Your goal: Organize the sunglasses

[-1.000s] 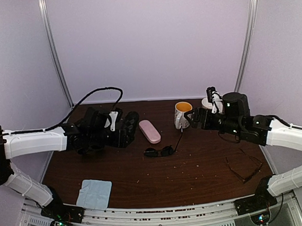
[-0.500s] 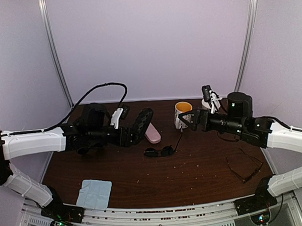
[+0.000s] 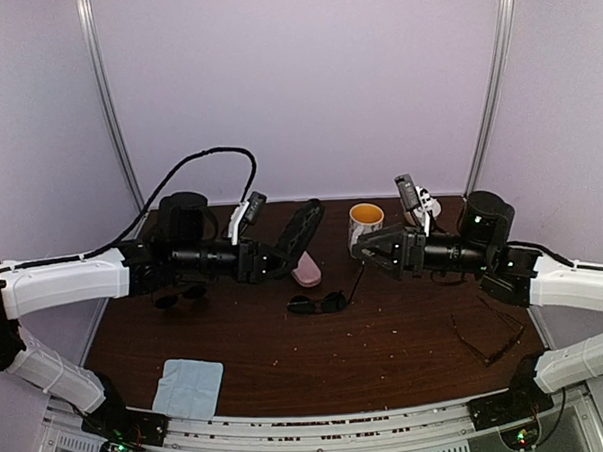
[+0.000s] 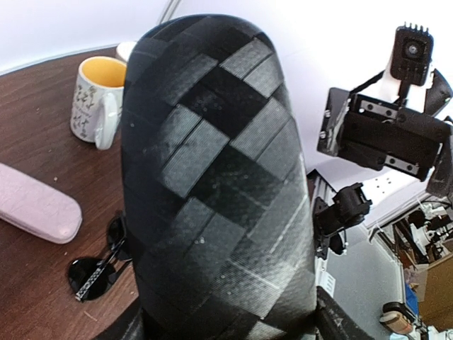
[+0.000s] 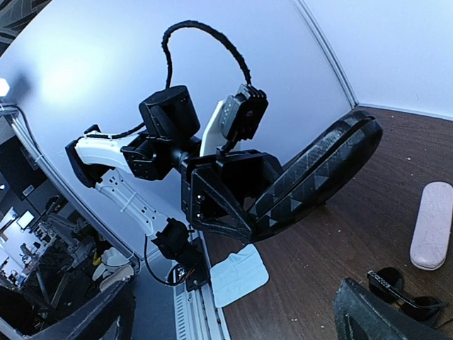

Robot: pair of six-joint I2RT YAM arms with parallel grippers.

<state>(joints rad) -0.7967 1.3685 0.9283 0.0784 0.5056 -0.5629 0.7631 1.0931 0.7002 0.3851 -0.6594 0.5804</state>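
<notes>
My left gripper is shut on a black oblong hard case and holds it tilted up above the table; the case fills the left wrist view. My right gripper is open and empty, raised and facing the case from the right; its fingers frame the right wrist view, where the case shows ahead. Black sunglasses with dark lenses lie on the table between the arms, also in both wrist views. Thin black-framed glasses lie at the right.
A pink hard case lies under the raised black case. A white mug with a yellow inside stands at the back. A light-blue cloth lies front left. Dark shapes sit under the left arm.
My left gripper has lifted the black case and carried it right, toward the middle. My right gripper has moved left and higher, toward the case.
</notes>
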